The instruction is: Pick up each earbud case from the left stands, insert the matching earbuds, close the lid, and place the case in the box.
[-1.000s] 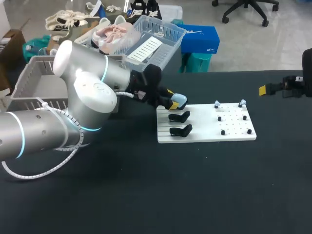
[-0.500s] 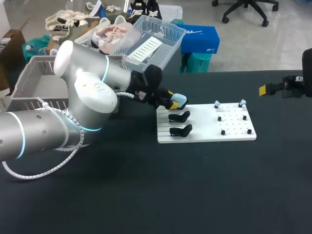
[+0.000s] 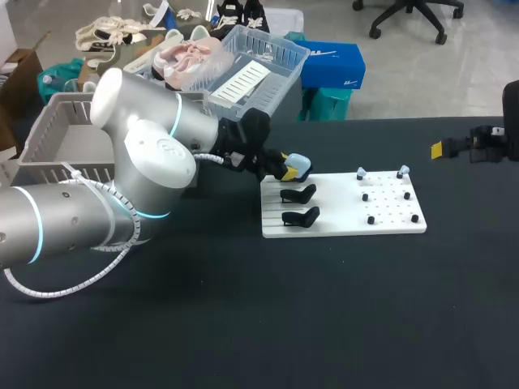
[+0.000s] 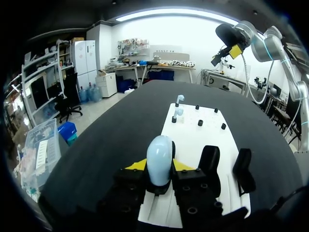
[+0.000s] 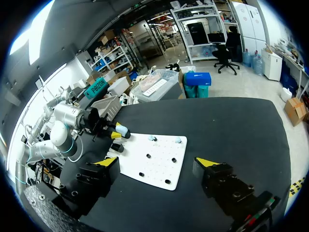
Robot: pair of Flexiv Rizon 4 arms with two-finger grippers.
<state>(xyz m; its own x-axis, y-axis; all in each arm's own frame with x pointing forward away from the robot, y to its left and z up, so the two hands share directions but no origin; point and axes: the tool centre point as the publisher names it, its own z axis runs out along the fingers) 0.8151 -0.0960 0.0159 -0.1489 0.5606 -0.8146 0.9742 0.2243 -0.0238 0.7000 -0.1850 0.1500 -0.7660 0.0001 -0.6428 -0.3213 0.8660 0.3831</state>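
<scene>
A light blue earbud case sits between the yellow tips of my left gripper, just above the far left corner of the white board. In the left wrist view both fingers press on the case, so the left gripper is shut on it. Two empty black stands remain on the board's left side. Two small pale earbuds stand on pegs at its far edge. My right gripper hangs open off to the board's right, with nothing between its fingers.
A grey slatted box stands at the table's far left, behind my left arm. Small black pegs dot the board's right half. Bare black tabletop lies in front of the board.
The left gripper's fingers have closed in on the blue case, and the case has stayed in about the same place. The right arm has not moved.
</scene>
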